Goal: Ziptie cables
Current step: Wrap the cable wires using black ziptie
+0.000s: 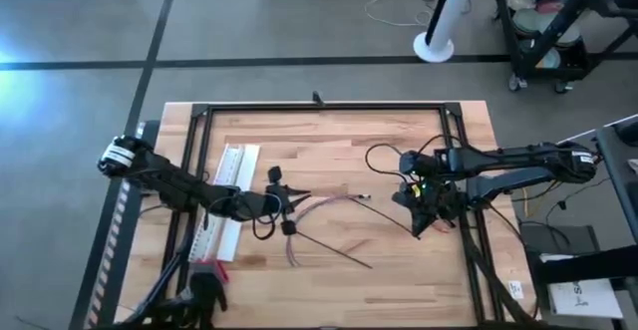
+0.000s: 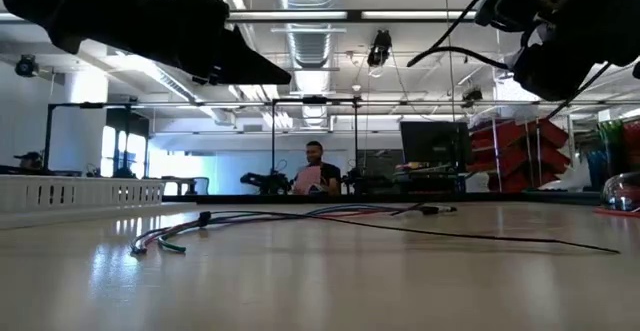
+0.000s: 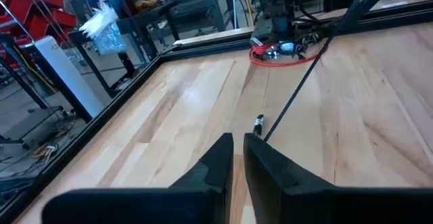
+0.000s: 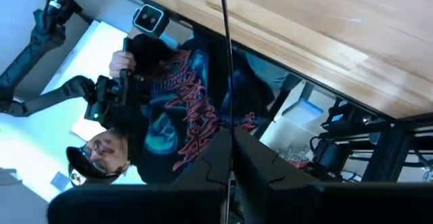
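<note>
The cables point(image 1: 321, 206) lie loose on the tabletop point(image 1: 339, 141), near the middle, between the two arms. A black ziptie is already around them near their left end, so part of the job looks done. The left claw point(image 1: 267, 203) is by the cables' left end, with its fingers almost together and nothing seen between them. The right claw point(image 1: 419, 225) is up off the tabletop, pinching a thin black strip point(image 4: 223, 41), which may be another ziptie.
</note>
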Controlling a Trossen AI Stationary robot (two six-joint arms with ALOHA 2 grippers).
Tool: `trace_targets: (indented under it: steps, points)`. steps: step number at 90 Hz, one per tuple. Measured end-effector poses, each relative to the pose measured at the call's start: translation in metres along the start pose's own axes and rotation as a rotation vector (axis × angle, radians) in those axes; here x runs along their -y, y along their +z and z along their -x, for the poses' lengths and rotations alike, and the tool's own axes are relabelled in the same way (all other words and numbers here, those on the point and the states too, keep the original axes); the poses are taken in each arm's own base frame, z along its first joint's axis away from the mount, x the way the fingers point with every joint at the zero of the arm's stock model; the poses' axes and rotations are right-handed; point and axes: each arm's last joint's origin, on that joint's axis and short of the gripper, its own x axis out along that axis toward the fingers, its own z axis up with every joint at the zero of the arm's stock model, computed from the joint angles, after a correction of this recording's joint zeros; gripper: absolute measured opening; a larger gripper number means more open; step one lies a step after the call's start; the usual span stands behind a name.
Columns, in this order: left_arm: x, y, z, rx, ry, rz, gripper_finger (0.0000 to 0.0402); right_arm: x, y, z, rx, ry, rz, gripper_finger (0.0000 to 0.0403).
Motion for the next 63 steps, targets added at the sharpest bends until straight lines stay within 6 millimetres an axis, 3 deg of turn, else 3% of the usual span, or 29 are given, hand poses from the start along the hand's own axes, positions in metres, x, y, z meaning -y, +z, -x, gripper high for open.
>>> trace_targets:
  steps: [35, 63]
  points:
    - [0.000, 0.000, 0.000, 0.000, 0.000, -0.001, 0.0022, -0.002, -0.001, 0.001, 0.012, 0.001, -0.017, 0.0000]
    - [0.000, 0.000, 0.000, -0.002, 0.001, -0.001, 0.0022, -0.016, 0.031, -0.014, 0.070, 0.013, 0.093, 0.0000]
